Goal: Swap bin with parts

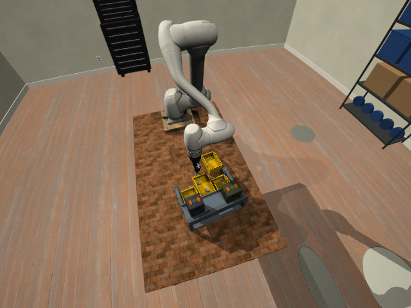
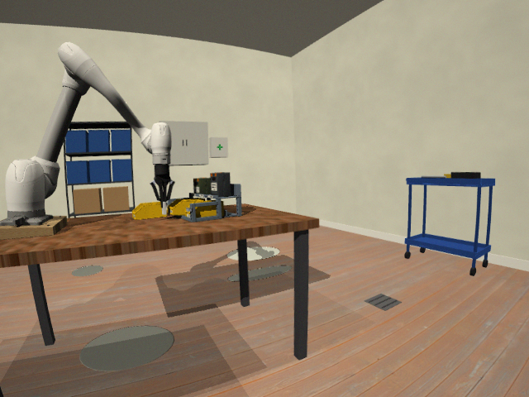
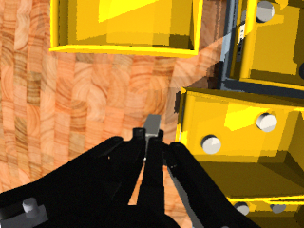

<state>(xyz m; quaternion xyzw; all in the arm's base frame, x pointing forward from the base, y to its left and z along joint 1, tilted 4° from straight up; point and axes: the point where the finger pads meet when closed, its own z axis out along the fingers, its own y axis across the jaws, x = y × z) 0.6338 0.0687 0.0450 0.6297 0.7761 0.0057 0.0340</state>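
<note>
Pincer (image 3: pixel 151 128) clenched, grasping nothing, tips just off rim of bin with parts (image 3: pixel 237 142), half in shelf (image 1: pixel 212 212). Empty bin (image 3: pixel 127 7) ahead on worktop (image 3: pixel 95 102), bare strip between.

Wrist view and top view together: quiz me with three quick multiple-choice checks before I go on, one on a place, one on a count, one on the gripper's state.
1. Where is the empty yellow bin?
A. on the table
B. inside the shelf
C. on the shelf's top board

2. How many dark boxes stand on top of the shelf?
A. one
B. two
C. four

3. The gripper is:
A. wide open
B. shut on a bin's rim
C. shut, holding nothing

Answers: 1 A, it rests on the wood, apart from the shelf. 2 B, one at each end. 3 C, the fingertips meet over bare wood.
</note>
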